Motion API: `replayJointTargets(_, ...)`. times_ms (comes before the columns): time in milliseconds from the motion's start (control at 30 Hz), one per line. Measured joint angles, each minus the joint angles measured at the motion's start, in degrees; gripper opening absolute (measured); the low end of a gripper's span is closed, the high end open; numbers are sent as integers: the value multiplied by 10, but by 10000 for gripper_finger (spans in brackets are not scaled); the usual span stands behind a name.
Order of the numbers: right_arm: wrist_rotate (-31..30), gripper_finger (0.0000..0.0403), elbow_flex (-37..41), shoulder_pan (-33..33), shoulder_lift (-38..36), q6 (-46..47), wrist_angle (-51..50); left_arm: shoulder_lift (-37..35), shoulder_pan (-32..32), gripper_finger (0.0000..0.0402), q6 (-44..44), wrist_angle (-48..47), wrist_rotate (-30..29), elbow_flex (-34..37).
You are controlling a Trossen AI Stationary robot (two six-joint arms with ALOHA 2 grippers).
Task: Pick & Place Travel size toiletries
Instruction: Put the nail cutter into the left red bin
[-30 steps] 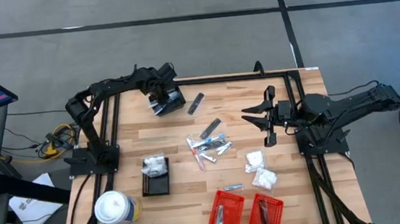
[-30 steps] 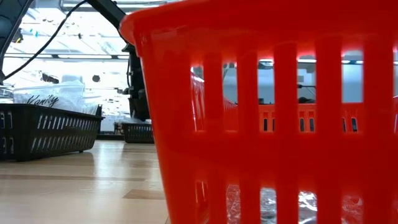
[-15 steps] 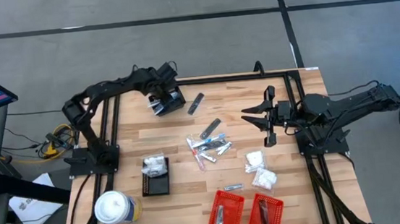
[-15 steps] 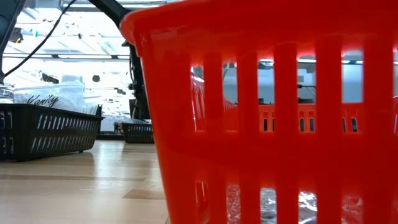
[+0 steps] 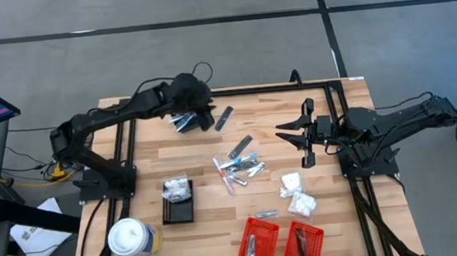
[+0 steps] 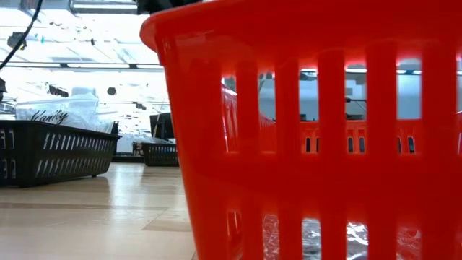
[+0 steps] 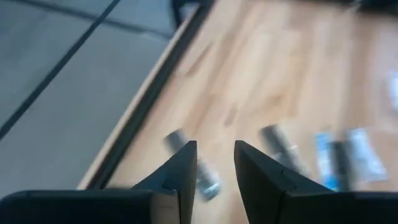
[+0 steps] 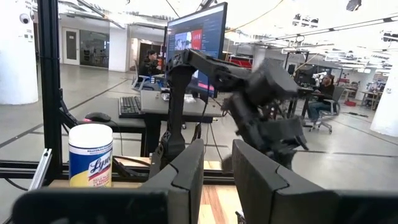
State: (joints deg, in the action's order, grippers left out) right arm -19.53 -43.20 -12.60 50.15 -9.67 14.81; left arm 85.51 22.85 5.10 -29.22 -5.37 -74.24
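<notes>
Silvery tubes and sachets lie in a loose pile (image 5: 238, 167) mid-table, with white packets (image 5: 297, 195) to their right. Two dark sticks (image 5: 224, 117) (image 5: 241, 146) lie beyond the pile. My left gripper (image 5: 205, 113) hovers above the far black basket (image 5: 183, 122), slanting down toward the stick (image 7: 193, 160); its fingers (image 7: 215, 168) stand slightly apart with nothing between them. My right gripper (image 5: 291, 132) waits in the air at the right, level, fingers (image 8: 217, 168) slightly apart and empty. The near black basket (image 5: 177, 202) holds a white packet (image 6: 58, 112).
Two red baskets (image 5: 257, 241) (image 5: 302, 244) stand at the near edge, a silvery item in the left and a dark item in the right; one fills the low view (image 6: 303, 130). A large white-lidded Lysol canister stands at the near left. A small silvery packet lies between the baskets and the pile.
My left gripper has risen out of the far black basket and swung toward the table's right, tipping up from pointing down to a slant. In the low view its arm has lifted out of sight. The basket stays put.
</notes>
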Motion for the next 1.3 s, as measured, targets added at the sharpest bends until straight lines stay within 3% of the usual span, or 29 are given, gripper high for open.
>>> replayJointTargets(233, 0, 77, 0, 0, 0, 0, -2, 4, -93, 99, -9, 23, 45, 5)
replayJointTargets(467, 0, 77, 0, 0, 0, 0, -3, 5, -181, 99, 20, 46, 66, 71)
replayJointTargets(533, 0, 77, 0, 0, 0, 0, -3, 5, -201, 99, 21, 55, 57, 92)
replayJointTargets(633, 0, 77, 0, 0, 0, 0, -7, 5, -230, 99, 15, 82, -3, 127)
replayJointTargets(733, 0, 77, 0, 0, 0, 0, -7, 5, -256, 99, -53, 144, -58, 160)
replayJointTargets(900, 0, 77, 0, 0, 0, 0, -7, 17, -295, 99, -38, 271, -10, 208)
replayJointTargets(1167, 0, 77, 0, 0, 0, 1, 5, 121, -316, 99, 19, 306, 36, 193)
replayJointTargets(1300, 0, 77, 0, 0, 0, 2, 5, 176, -319, 99, 65, 300, 30, 165)
